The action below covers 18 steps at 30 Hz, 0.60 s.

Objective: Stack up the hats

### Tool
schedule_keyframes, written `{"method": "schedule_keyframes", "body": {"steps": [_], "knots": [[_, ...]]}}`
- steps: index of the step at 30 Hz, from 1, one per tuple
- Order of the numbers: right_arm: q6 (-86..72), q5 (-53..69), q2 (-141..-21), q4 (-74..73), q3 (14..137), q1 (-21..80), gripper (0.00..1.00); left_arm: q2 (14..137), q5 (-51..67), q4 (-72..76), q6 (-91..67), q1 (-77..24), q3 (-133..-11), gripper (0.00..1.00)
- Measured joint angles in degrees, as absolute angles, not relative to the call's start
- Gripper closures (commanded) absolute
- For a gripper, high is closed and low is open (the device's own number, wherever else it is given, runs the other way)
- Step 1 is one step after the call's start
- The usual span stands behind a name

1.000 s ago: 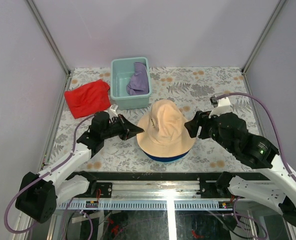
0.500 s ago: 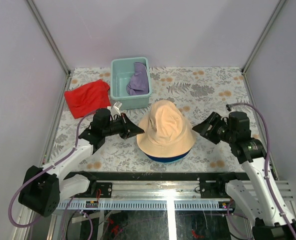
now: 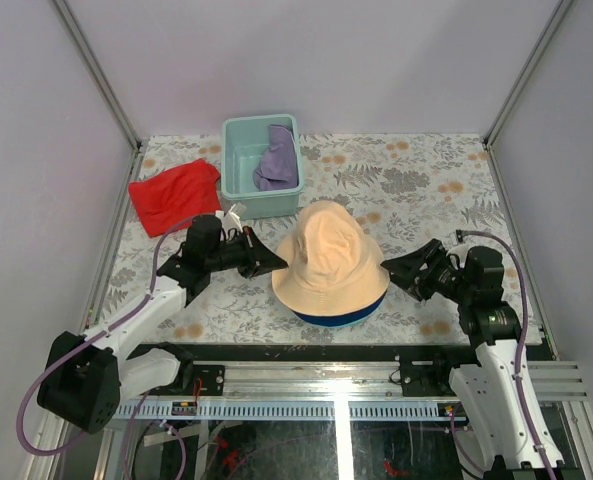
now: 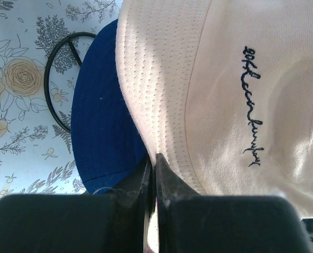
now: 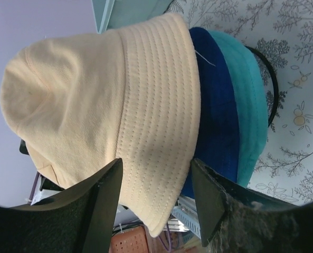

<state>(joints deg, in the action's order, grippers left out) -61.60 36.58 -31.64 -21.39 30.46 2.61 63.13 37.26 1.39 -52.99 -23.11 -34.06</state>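
The tan hat (image 3: 328, 258) sits on top of the dark blue hat (image 3: 337, 318) in the middle of the table. In the right wrist view the tan hat (image 5: 93, 95), the dark blue hat (image 5: 214, 105) and the teal hat (image 5: 247, 105) lie stacked. My left gripper (image 3: 278, 266) is shut on the tan hat's left brim (image 4: 161, 105), above the dark blue brim (image 4: 101, 132). My right gripper (image 3: 396, 270) is open at the stack's right side, with the tan brim between its fingers (image 5: 106, 195). The lavender hat (image 3: 277, 157) lies crumpled in the bin.
The pale-teal bin (image 3: 238, 172) stands at the back, left of centre. The flat red cloth (image 3: 174, 196) lies to its left. A thin black ring (image 4: 53, 79) lies on the floral table under the stack. Grey walls close in on both sides and behind.
My right arm has dropped lower and swung in line with the stack's right brim. The tan hat's crown is still dented. My left gripper has kept its hold.
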Motion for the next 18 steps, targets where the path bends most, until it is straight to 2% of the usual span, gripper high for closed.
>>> {"method": "schedule_keyframes", "body": {"steps": [8, 11, 14, 18], "knots": [[-64.1, 39.6, -30.0, -20.2, 27.4, 2.6, 0.39, 62.2, 37.0, 1.2, -53.0, -23.1, -34.1, 1.00], [-64.7, 40.1, -28.5, -20.2, 26.7, 2.6, 0.44, 62.1, 37.0, 1.2, -53.0, -23.1, -34.1, 1.00], [-65.7, 40.2, -27.4, -19.7, 25.5, 2.6, 0.53, 62.1, 36.9, 1.2, -53.1, -23.1, -34.0, 1.00], [-67.1, 40.2, -27.3, -19.3, 24.4, 2.6, 0.76, 62.2, 36.9, 1.3, -53.3, -23.2, -34.0, 1.00]]}}
